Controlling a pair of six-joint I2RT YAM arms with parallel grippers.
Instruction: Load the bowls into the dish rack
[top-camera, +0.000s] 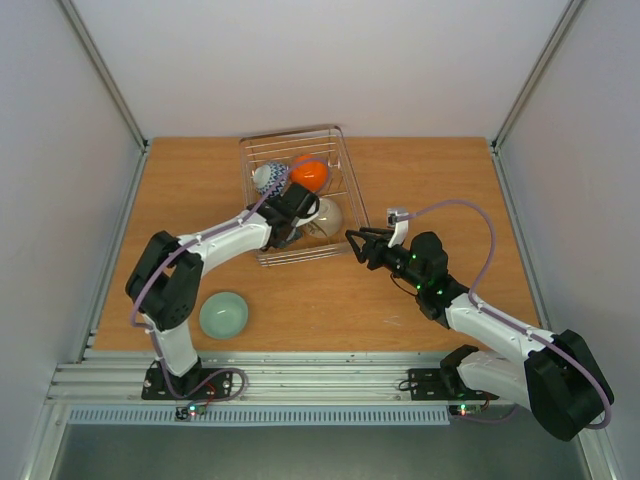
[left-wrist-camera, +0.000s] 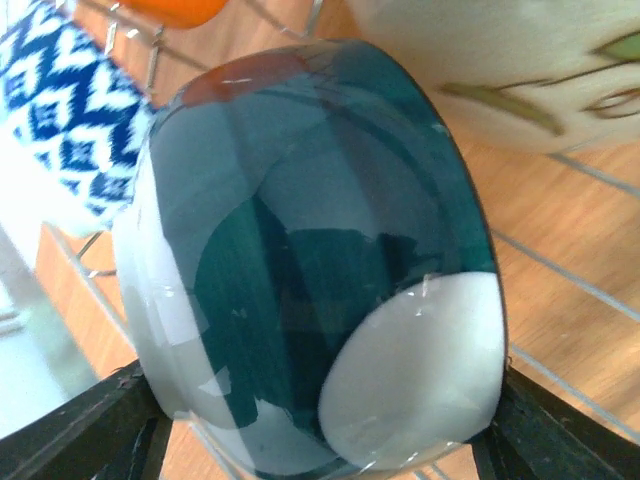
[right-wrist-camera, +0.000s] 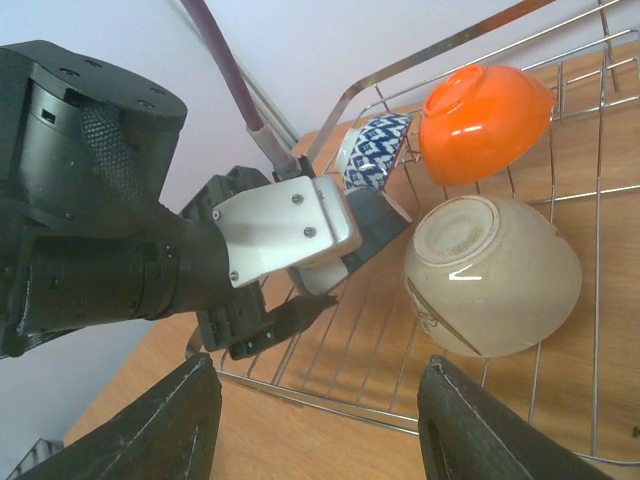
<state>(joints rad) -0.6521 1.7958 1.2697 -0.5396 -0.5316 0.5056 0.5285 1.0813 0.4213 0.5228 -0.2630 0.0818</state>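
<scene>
The table (top-camera: 420, 180) lay open to the left, right and front of the dish rack (top-camera: 352, 190), so neither arm was crowded outside it. Inside the rack, room was tight. The left gripper (left-wrist-camera: 320, 440) grasped the teal-banded bowl (left-wrist-camera: 300, 250) on edge in the rack's near-left part, just beside the beige bowl (right-wrist-camera: 490, 275). The orange bowl (right-wrist-camera: 480, 120) and the blue-patterned bowl (right-wrist-camera: 375, 150) stood toward the rack's far end.

By my judgement, the held bowl wanted lowering straight between the wires until it rested. The gripper should then release and lift clear of the rack's near rim without nudging the beige bowl.

The right gripper (right-wrist-camera: 330, 430) hung unclenched and empty just off the rack's near-right corner. The pale green bowl (top-camera: 223, 315) sat outside the rack, well off its near-left corner.
</scene>
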